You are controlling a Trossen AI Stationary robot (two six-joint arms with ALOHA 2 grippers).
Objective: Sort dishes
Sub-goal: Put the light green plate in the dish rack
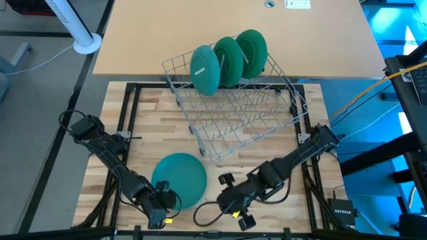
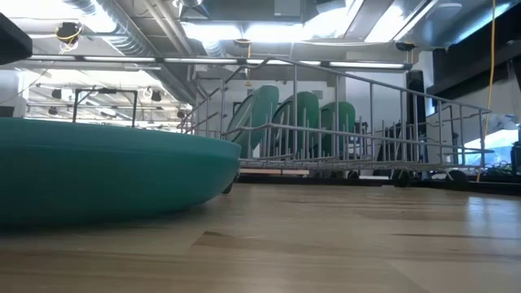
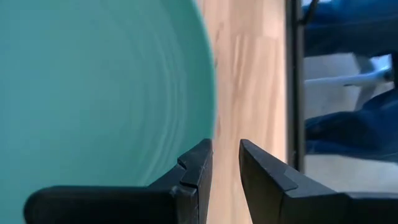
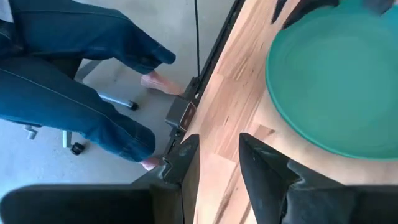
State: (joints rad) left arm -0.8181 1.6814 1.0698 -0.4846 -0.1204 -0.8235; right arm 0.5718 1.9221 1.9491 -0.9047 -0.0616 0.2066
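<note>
One teal-green plate [image 1: 180,177] lies flat on the wooden table near its near edge. It fills the left of the low view [image 2: 98,167] and also shows in the right wrist view [image 4: 336,81]. Three more plates [image 1: 229,60] stand on edge in the far end of the grey wire rack [image 1: 233,113], as the low view also shows [image 2: 297,122]. My left gripper [image 1: 162,205] is at the flat plate's near rim, fingers part open with only wood between them [image 3: 225,158]. My right gripper [image 1: 227,203] waits part open and empty to the plate's right [image 4: 219,149]. My left gripper has one finger [image 3: 196,165] right beside the flat plate's rim [image 3: 208,118]. Whether it touches the rim I cannot tell. Nothing lies between the fingers, and the plate rests on the table.
The rack stands slanted across the middle and far part of the table, its near slots free. A black frame [image 1: 130,120] runs round the wooden top. A person's legs in jeans [image 4: 74,81] are just beyond the table's near edge. Cables [image 1: 207,215] lie by the right gripper.
</note>
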